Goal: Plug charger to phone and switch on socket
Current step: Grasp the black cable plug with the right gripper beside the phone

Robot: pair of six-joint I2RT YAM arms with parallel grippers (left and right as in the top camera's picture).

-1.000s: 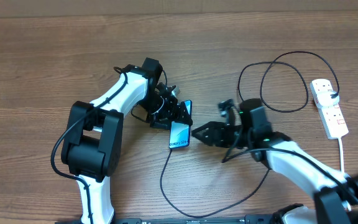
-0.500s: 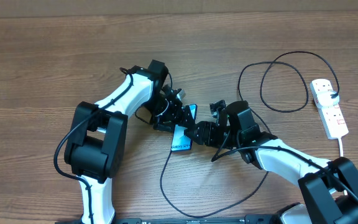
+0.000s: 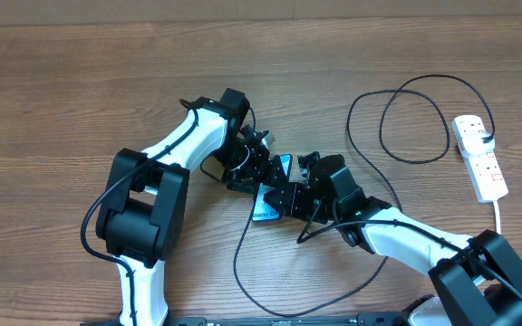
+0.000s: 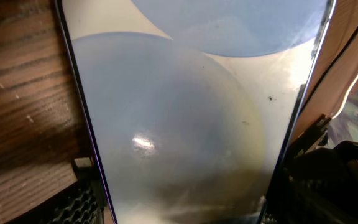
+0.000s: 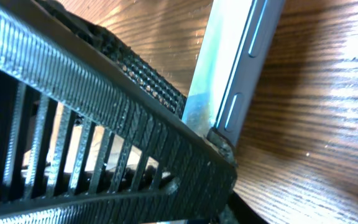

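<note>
— What sits on the table [image 3: 53,81], counted?
— Two arms, one socket [image 3: 480,167], one phone [image 3: 263,210], one charger [image 3: 381,131].
— The phone?
— Mid-table between both grippers: slim, black-edged, with a pale blue-white screen.
— Jaws?
— The left gripper [image 3: 263,177] pinches the phone across its long edges. The right gripper [image 3: 286,197] has a ribbed finger [image 5: 104,118] against the phone's side. Its jaws are partly open; I cannot tell if they are moving.

Even overhead light; blurred, glare-spotted wrist close-ups.
</note>
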